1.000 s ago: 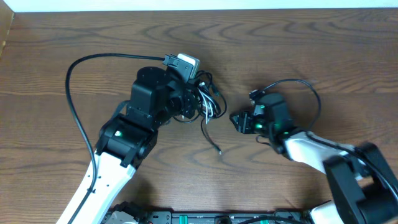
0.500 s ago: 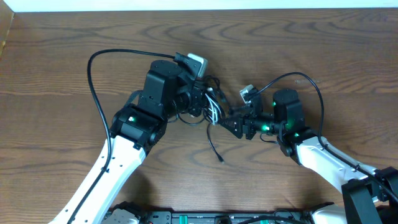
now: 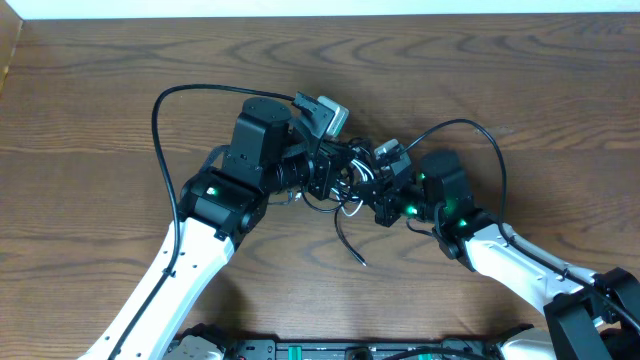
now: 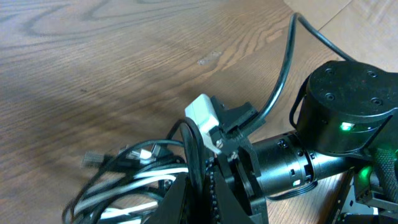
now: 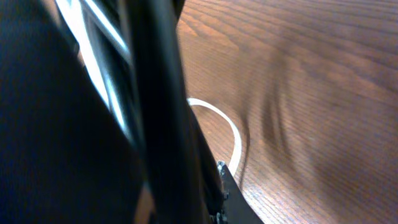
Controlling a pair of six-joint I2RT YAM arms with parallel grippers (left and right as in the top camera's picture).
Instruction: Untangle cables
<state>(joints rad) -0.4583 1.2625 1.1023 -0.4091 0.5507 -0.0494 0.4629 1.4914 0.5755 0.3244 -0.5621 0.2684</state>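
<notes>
- The tangle [image 3: 348,182] is bunched right at the tip of the left tool [image 3: 322,168], over the wooden surface [image 3: 120,60].
- The left tool is pinched narrow on the tangle; in its wrist view, dark and pale strands run in between its fingers.
- The right tool [image 3: 372,192] faces the left tool from the far side of the tangle. It is closed down narrow with its tips among the loops. Its wrist view is too blurred to tell whether a strand is caught.
- The black cable [image 3: 346,246] is thin and matte, wound in several overlapping loops beside the left tool. One free tail trails away from the left tool across the surface.
- The white cable [image 4: 149,177] is thin and looks shorter. A few of its strands thread through the black loops just beside the left tool.
- A small plug [image 4: 93,160] sticks out of the tangle on the side away from the left tool.
- Both cables look light, limp and smooth, so they would likely slip through a loose pinch and drag each other along. The plug ends may snag in loops.
- The best hold is probably a free end or just behind a plug, away from the left tool, which can anchor the knot. A hard pull would probably tighten it.
</notes>
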